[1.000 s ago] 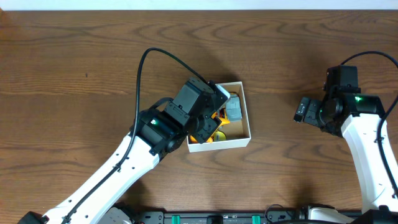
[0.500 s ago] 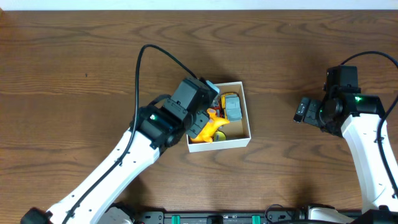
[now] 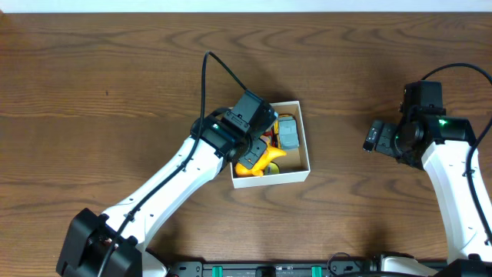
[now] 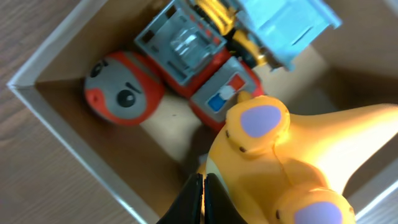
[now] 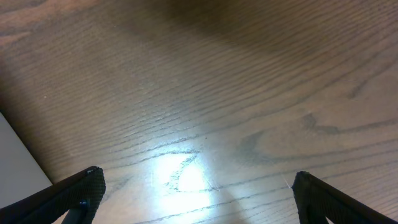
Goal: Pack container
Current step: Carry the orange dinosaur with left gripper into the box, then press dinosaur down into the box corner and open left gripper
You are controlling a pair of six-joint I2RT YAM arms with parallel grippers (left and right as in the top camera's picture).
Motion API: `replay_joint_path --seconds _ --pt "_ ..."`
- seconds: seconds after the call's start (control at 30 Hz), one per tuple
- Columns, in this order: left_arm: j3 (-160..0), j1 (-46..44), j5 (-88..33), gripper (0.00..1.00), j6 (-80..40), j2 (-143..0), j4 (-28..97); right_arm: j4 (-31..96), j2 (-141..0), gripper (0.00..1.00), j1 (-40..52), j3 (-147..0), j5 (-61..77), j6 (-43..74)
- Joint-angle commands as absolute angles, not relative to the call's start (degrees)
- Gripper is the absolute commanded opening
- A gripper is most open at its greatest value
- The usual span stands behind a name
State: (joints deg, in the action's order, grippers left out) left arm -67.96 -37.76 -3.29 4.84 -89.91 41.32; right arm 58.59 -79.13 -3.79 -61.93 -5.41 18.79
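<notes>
The container (image 3: 304,150) is a shallow white-walled box with a brown floor, and its corner wall (image 4: 56,118) shows in the left wrist view. Inside lie a yellow toy with purple spots (image 3: 260,163) (image 4: 292,168), a red round toy with an angry face (image 4: 121,93) and a grey, red and blue vehicle toy (image 3: 288,132) (image 4: 199,59). My left gripper (image 3: 257,142) (image 4: 203,182) hangs over the box's left side, shut on nothing, its tips right beside the yellow toy. My right gripper (image 3: 373,137) (image 5: 199,180) stands open over bare table far to the right.
The brown wooden table (image 3: 92,85) stretches all round the box. The left arm's black cable (image 3: 223,65) arcs above the box. In the right wrist view only wood grain (image 5: 205,93) lies between the fingers.
My left jaws have closed from half open to shut. The left wrist has turned and come down over the box, and more of the yellow toy shows. The right arm has not moved.
</notes>
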Motion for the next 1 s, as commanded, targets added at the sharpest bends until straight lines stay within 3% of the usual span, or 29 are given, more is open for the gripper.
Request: replay_joint_path --seconds 0.0,0.37,0.97 --pt "-68.5 -39.6 -8.1 0.06 2.6 -89.8 41.3 58.5 -79.2 0.99 -4.3 -61.8 -6.2 18.1" --pt "-68.5 -47.5 -11.2 0.06 1.4 -89.8 39.7 58.5 -79.2 0.99 -4.3 -61.8 -6.2 18.1" --pt "-68.5 -46.2 -8.1 0.06 1.4 -92.0 39.4 58.5 -79.2 0.99 -4.3 -61.8 -6.2 18.1"
